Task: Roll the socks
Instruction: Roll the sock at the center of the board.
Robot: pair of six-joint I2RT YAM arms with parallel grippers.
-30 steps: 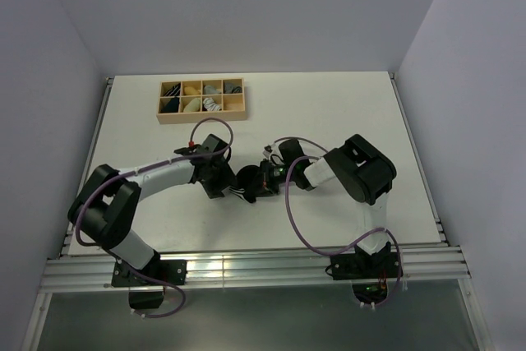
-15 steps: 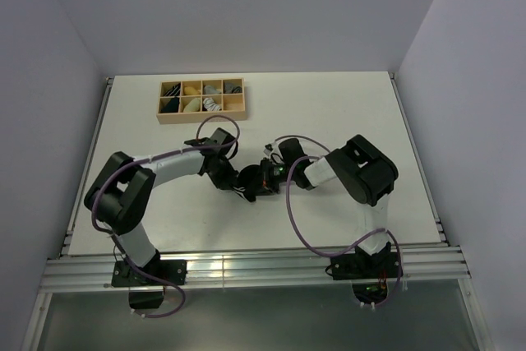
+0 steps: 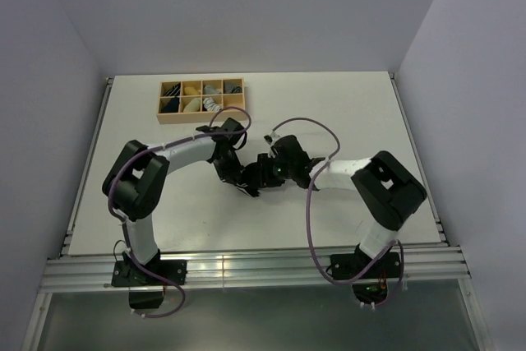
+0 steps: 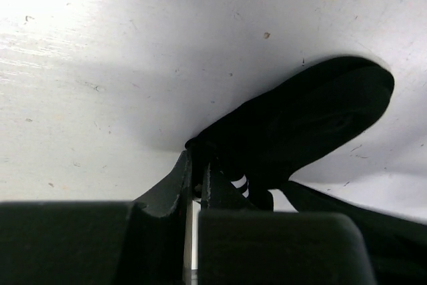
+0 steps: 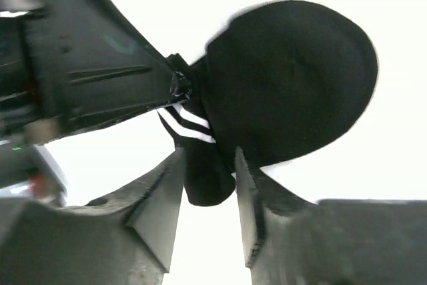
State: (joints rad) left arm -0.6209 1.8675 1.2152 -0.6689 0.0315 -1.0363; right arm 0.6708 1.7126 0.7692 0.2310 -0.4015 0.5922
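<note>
Left gripper (image 4: 195, 165) has its two fingers pressed nearly together, pinching a fold at the edge of the black sock (image 5: 293, 78). Right gripper (image 5: 207, 158) meets it from the opposite side, its fingers set on either flank of the sock's narrow cuff end and opening just below the two white bands (image 5: 190, 121). In the right wrist view the left gripper's dark fingertips touch the sock right beside those bands, so the two grippers sit close together. Beyond both grippers the rest of the sock bulges into a rounded, bunched black mass just above the white table (image 3: 345, 113). From above, the two arms converge near the table's middle with the sock between them. Well apart, near the far left corner, stands a wooden tray (image 3: 202, 118) whose compartments hold small sock rolls (image 3: 191, 104).
</note>
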